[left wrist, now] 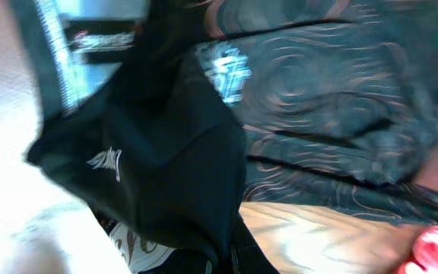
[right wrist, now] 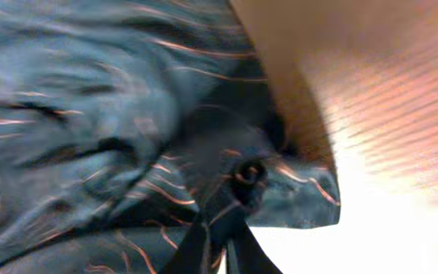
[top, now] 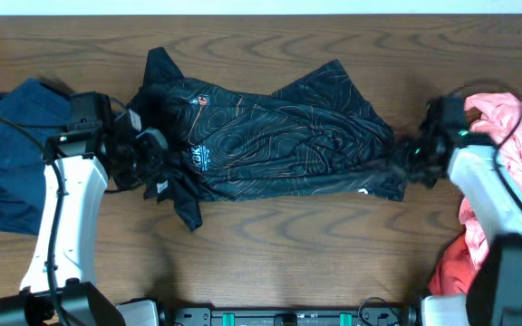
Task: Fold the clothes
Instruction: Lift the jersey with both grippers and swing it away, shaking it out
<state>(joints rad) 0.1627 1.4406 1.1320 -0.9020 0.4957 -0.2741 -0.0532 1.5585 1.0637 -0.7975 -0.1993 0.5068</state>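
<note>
closest to the robot's base, bare wood-grain table [top: 270, 263] shows between the two white arms. at the near right corner the lower part of the coral-pink garment [top: 515, 136] lies crumpled beside the right arm, and the rest of it is heaped further back along the right edge, partly under that arm.

across the middle of the table lies the black jersey [top: 279, 136], stretched lengthwise from left to right, rumpled, its orange-and-white contour lines facing up. a loose flap hangs toward the near side at its left end.

the left end effector [top: 152, 156] is at that bunched left end, pressed together on the jersey. in the left wrist view dark fabric drapes right over it and hides how the jaws stand. white lettering [top: 198, 156] sits on the cloth just beside the grip, with a small logo [top: 198, 101] further back.

the right end effector [top: 404, 161] is at the jersey's right edge, pinching a small gather of the fabric. the right wrist view shows the cloth drawn to a knot at its tip, with bare table beyond the hem.

a dark blue garment [top: 7, 163] lies at the left edge, behind the left arm. the jersey's far corners reach toward the back of the table.
</note>
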